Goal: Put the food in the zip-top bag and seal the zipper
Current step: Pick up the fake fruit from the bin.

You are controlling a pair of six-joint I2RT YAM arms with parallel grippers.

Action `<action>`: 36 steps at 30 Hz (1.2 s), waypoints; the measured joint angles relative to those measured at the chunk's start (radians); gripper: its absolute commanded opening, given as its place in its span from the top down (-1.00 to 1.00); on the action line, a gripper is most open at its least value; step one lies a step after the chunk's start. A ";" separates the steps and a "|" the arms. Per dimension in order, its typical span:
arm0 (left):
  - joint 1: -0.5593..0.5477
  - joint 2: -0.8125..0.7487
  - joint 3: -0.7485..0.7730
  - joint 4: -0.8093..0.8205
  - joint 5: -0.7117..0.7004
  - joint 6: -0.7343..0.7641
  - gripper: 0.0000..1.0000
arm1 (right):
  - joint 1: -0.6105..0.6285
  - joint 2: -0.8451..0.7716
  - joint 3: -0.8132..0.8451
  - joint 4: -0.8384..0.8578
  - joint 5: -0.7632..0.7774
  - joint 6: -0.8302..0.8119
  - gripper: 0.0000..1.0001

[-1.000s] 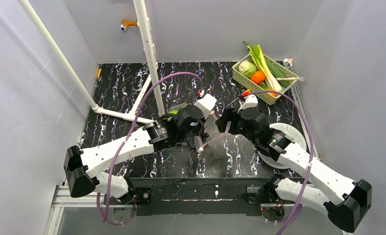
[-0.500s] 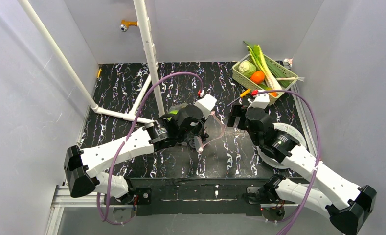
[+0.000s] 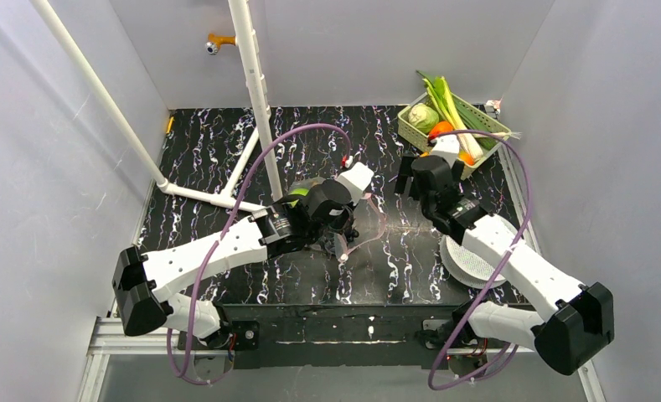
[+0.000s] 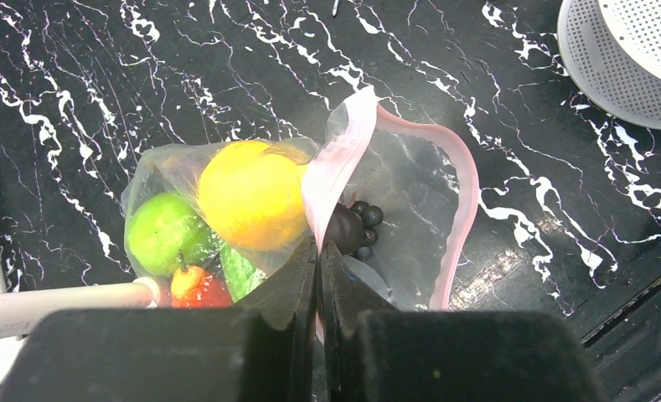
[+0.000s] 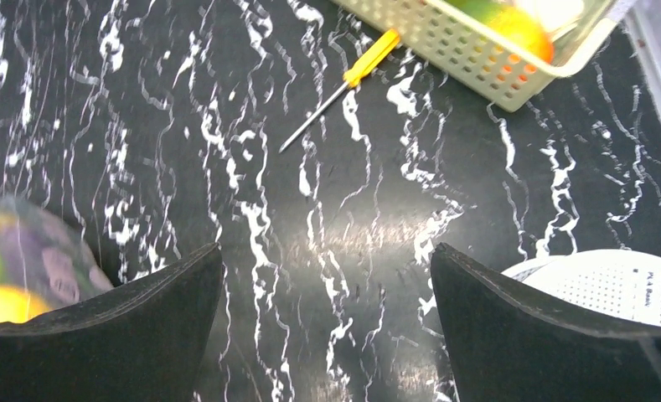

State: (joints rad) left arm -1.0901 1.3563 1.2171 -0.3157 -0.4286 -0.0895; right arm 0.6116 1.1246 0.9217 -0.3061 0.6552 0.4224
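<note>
The zip-top bag lies on the black marbled table, its mouth gaping open. My left gripper is shut on the bag's near pink zipper strip. The far strip curves open to the right. Inside the bag are a yellow round fruit, a green piece, a small red-and-yellow fruit and a dark grape bunch at the mouth. In the top view the bag sits beside the left gripper. My right gripper is open and empty over bare table, near the basket.
A pale green basket at the back right holds a cabbage, a leek and an orange fruit. A yellow-handled screwdriver lies before the basket. A white perforated plate lies at the right. A white pipe frame stands at the back left.
My right arm has moved away from the bag, back and right toward the basket, with its gripper open. The left gripper has kept its hold on the bag edge.
</note>
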 measured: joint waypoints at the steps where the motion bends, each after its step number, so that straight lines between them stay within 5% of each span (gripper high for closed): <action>1: 0.000 0.000 0.000 0.000 0.000 0.000 1.00 | -0.028 0.006 0.013 0.002 -0.010 0.000 -0.97; 19: 0.000 0.013 0.000 -0.003 0.007 -0.001 1.00 | -0.421 0.421 0.456 0.007 -0.230 0.071 -0.97; 31: -0.002 0.029 0.001 -0.005 0.011 -0.001 1.00 | -0.633 0.928 1.023 -0.253 -0.557 0.201 -0.97; 36: -0.005 0.030 0.001 -0.006 0.011 -0.001 1.00 | -0.674 1.046 1.074 -0.291 -0.613 0.236 -0.97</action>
State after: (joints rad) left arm -1.0949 1.3865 1.2182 -0.3218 -0.4174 -0.0902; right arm -0.0624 2.1706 1.9962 -0.5969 0.0418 0.6583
